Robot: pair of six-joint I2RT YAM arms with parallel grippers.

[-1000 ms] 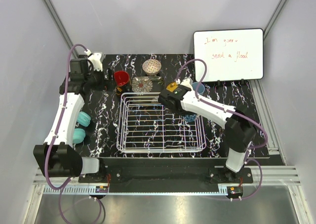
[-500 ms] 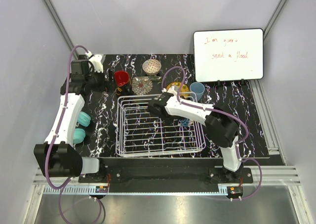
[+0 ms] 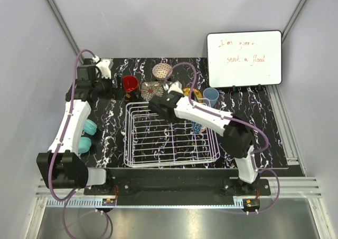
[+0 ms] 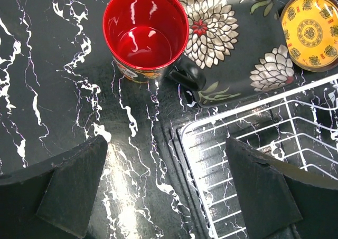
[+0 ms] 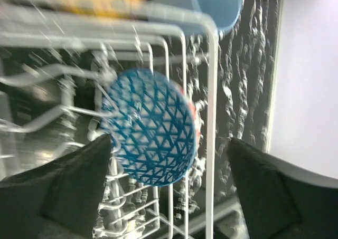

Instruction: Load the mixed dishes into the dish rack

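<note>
The dish rack [image 3: 171,160] is a white wire basket in the middle of the table. A blue patterned bowl [image 3: 199,127] stands on edge inside it against the right wall, and shows blurred in the right wrist view [image 5: 153,128]. My right gripper [image 3: 161,106] hovers over the rack's far middle part, open and holding nothing [image 5: 169,144]. My left gripper [image 3: 112,87] is open above bare table [image 4: 166,144], just short of the red mug [image 4: 142,33]. Behind the rack lie the floral tray [image 4: 232,44], yellow plate [image 4: 311,30], light blue cup [image 3: 211,95] and beige-brown bowl [image 3: 162,70].
Two teal rounded objects [image 3: 88,126] sit on the table's left side beside the left arm. A whiteboard [image 3: 244,57] leans at the back right. The rack's far-left corner [image 4: 253,117] lies under my left gripper's right finger.
My right gripper opened, let go of the blue bowl in the rack and swung left across the rack. The rack shifted slightly toward the table's near edge. The left arm barely moved.
</note>
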